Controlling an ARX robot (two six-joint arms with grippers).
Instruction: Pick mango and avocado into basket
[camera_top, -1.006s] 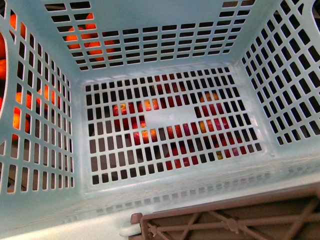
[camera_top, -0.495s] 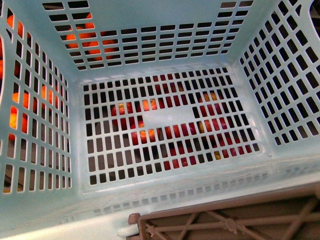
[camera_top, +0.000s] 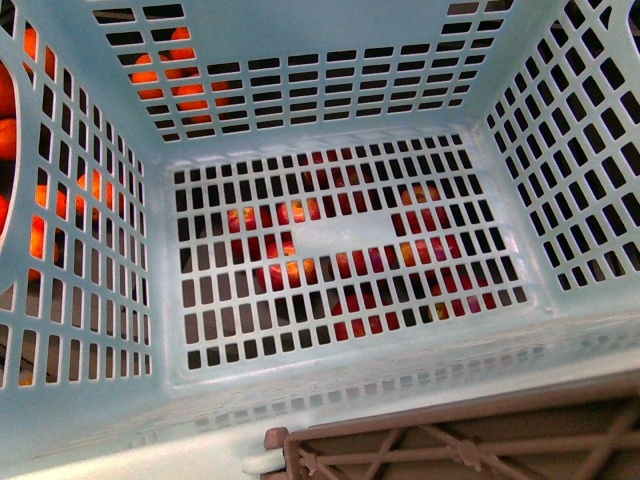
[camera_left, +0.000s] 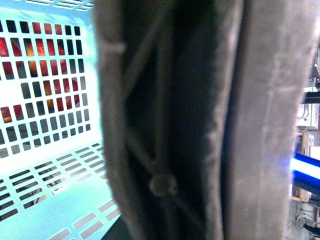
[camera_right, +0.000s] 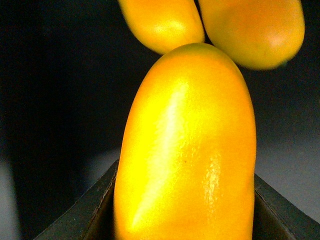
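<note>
The right end effector (camera_right: 186, 215) clamps the glossy orange-yellow oval mango (camera_right: 185, 140), touching two similar fruits (camera_right: 252, 30), so lifting may roll them or slip the smooth skin; the left end effector's state cannot be told.

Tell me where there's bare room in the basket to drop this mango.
The basket floor is bare from wall to wall, including the solid patch mid-floor. Only the near edge is crowded: the brown handle lies across it. The mango sits against two other mangoes.

Glossy smooth mango (camera_right: 185, 150), matt plastic basket (camera_top: 330, 400)
</note>
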